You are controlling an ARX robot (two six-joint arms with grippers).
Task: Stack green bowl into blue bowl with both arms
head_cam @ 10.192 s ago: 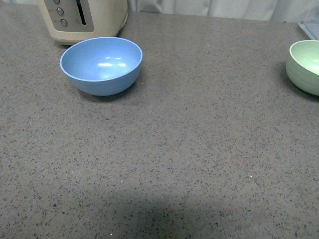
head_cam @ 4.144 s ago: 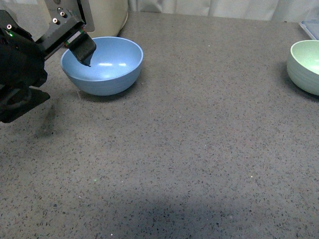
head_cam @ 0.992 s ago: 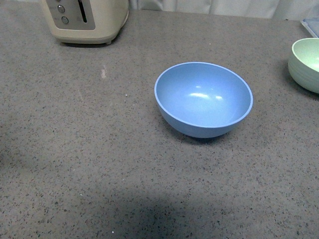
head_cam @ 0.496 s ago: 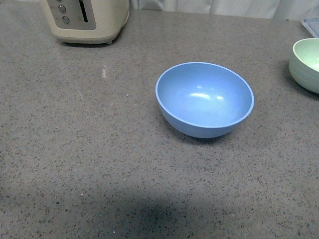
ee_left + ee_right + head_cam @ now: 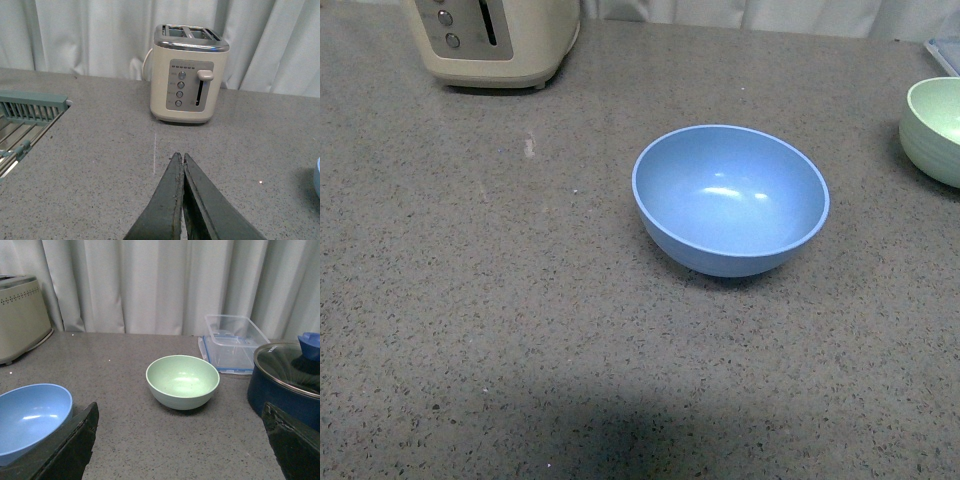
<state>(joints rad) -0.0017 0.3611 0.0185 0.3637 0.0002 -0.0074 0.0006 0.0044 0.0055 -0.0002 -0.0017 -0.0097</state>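
Two bowls are sitting well apart on the speckled grey counter (image 5: 520, 300), and only one is showing whole in the front view: the green bowl (image 5: 933, 129) is being cut off by the right edge of that picture, and the beige toaster (image 5: 495, 40) at the far left is losing its top to the upper edge. Neither arm is appearing there. The blue bowl (image 5: 730, 200) is standing upright near the middle of the counter, smooth, deep and sky-blue, with a thin paler rim and nothing inside. In the right wrist view the green bowl is showing whole, pale mint with faint speckles and a light rim, upright and holding nothing, near a clear plastic box (image 5: 232, 342) and a dark blue pot (image 5: 285, 382) whose far side is running out of frame. The right gripper (image 5: 180, 412) is spreading its jaws wide with nothing between them, one finger (image 5: 65, 450) covering part of the blue bowl's edge. The left gripper (image 5: 181, 167) is pressing its two fingers flat together on nothing, pointing toward the toaster, with a dish rack (image 5: 25, 115) half cut off to one side.
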